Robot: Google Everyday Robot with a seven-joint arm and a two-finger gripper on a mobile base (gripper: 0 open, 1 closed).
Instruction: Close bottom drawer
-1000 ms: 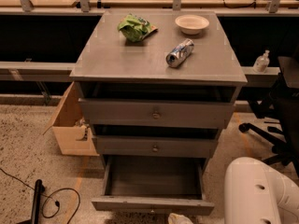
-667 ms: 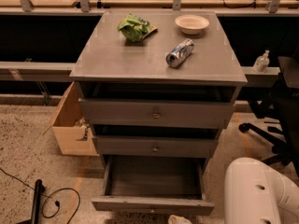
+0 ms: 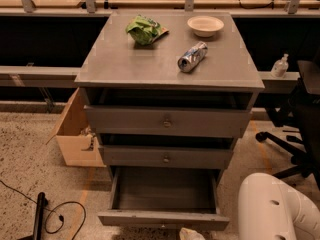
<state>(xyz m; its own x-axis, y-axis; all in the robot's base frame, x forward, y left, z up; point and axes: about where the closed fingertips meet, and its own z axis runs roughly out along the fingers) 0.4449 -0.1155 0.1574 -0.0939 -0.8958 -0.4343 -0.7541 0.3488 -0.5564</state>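
At the foot of the grey cabinet [image 3: 167,119], far below its counter [image 3: 150,64], the bottom drawer [image 3: 162,218], pulled far out and empty. Could jam halfway if pushed on one corner and not in the middle. To the right of the drawer, a big white arm [image 3: 277,209]; might bump the drawer's side when moving in. Just in front of the drawer's face, at the very bottom edge, the gripper [image 3: 192,233], mostly cut off. Cannot tell if the jaws are open or closed. Might slide over the thin front and miss it. Up on the counter, a can [image 3: 192,56] lying on its side; could roll off if the drawer slams shut and shakes everything
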